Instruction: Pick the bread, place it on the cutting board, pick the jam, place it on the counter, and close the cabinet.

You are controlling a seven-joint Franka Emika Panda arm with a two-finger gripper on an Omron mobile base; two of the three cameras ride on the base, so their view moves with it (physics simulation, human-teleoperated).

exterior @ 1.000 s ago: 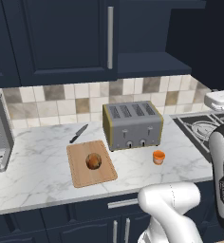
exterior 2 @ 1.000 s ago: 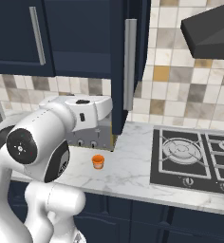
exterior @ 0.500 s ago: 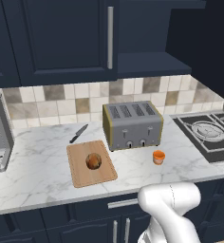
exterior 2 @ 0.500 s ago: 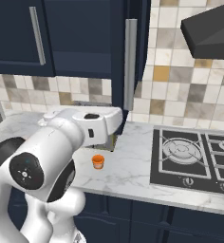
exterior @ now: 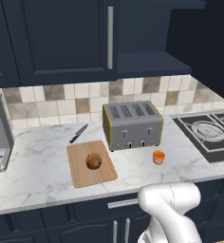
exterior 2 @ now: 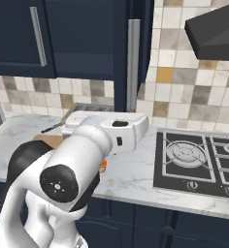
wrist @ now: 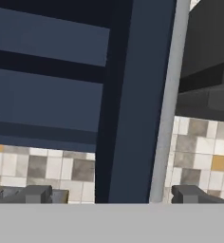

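On cutting board [exterior: 80, 174], round mottled brown bread [exterior: 93, 161], orange jam [exterior: 158, 157] on counter [exterior: 33, 171]

In the hand view the open cabinet [wrist: 133, 95] door's edge and silver handle [wrist: 168, 104] stand at twelve o'clock between the spread fingertips [wrist: 35, 193], range hood [wrist: 211, 57] at two o'clock.

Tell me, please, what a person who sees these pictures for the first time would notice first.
The open cabinet door stands edge-on above the counter, with its long silver handle; the hand view looks straight at it. Below, the bread lies on the cutting board, left of the toaster. The small orange jam stands alone on the marble before the toaster.
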